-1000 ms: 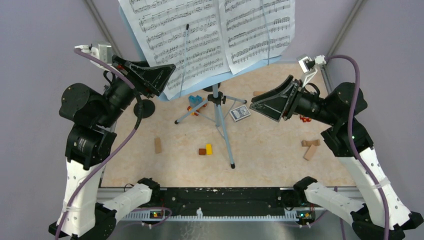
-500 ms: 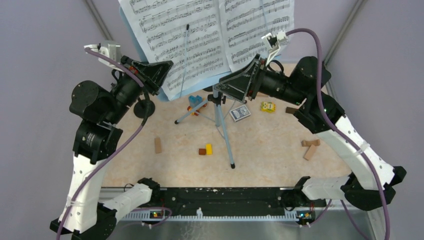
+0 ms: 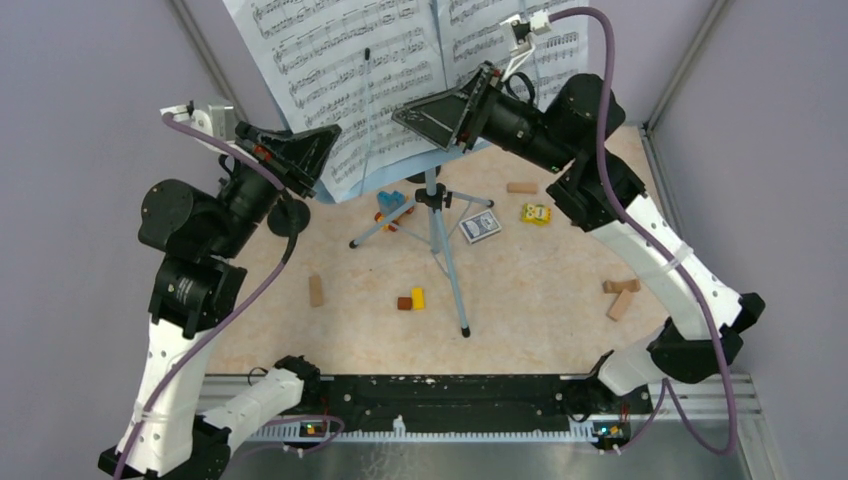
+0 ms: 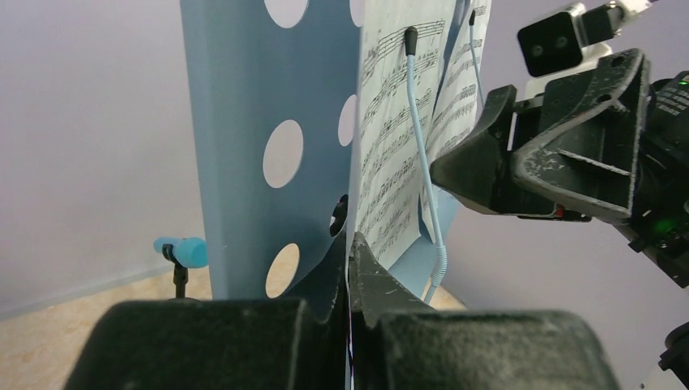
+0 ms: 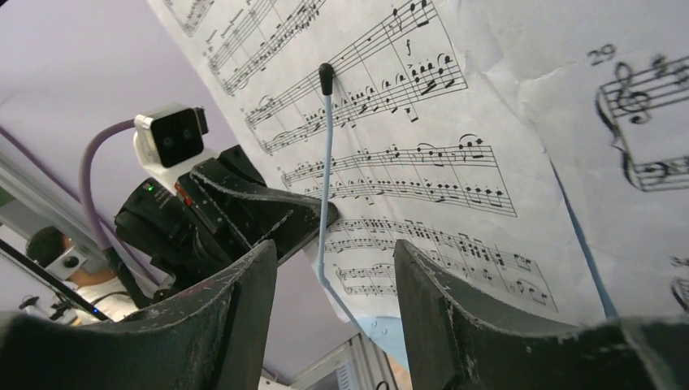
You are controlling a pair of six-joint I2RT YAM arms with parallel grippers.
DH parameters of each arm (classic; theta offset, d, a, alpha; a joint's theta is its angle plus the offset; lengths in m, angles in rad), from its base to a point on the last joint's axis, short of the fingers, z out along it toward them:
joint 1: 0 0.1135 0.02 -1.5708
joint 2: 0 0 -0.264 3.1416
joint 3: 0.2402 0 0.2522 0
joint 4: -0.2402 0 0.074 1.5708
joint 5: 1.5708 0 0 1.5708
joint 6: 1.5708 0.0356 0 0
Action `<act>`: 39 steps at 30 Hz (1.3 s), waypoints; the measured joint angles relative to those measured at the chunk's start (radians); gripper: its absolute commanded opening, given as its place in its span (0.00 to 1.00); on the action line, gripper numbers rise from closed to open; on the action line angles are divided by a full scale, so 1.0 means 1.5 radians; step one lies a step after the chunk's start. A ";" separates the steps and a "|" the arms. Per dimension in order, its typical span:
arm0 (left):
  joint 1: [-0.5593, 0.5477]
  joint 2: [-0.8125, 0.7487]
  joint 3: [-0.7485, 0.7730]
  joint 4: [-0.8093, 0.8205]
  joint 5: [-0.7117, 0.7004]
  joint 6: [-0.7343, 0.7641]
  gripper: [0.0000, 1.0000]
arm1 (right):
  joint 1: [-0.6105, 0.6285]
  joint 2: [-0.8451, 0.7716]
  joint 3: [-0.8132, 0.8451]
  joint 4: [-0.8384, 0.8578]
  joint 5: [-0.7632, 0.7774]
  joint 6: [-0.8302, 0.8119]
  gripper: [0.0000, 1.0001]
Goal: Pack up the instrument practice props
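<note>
The light-blue perforated music rack stands on its tripod at the table's back, with two white sheet-music pages on it. My left gripper is shut on the lower left edge of the left page, with the rack panel's edge between its fingers. My right gripper hangs open in front of the pages, close to the thin page-holder wire and touching nothing. A blue toy microphone sits in a black round-based holder behind the rack.
Wooden blocks, small coloured blocks, a card deck, a blue-and-orange toy car and a yellow toy lie on the table. Purple walls enclose the sides and back.
My left gripper has closed on the page's edge. The right arm has swung from the table's right side up and left, to in front of the pages, still open.
</note>
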 measured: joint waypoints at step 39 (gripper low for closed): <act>-0.001 -0.041 -0.033 0.006 -0.053 0.012 0.00 | 0.060 0.078 -0.018 0.202 -0.006 -0.027 0.00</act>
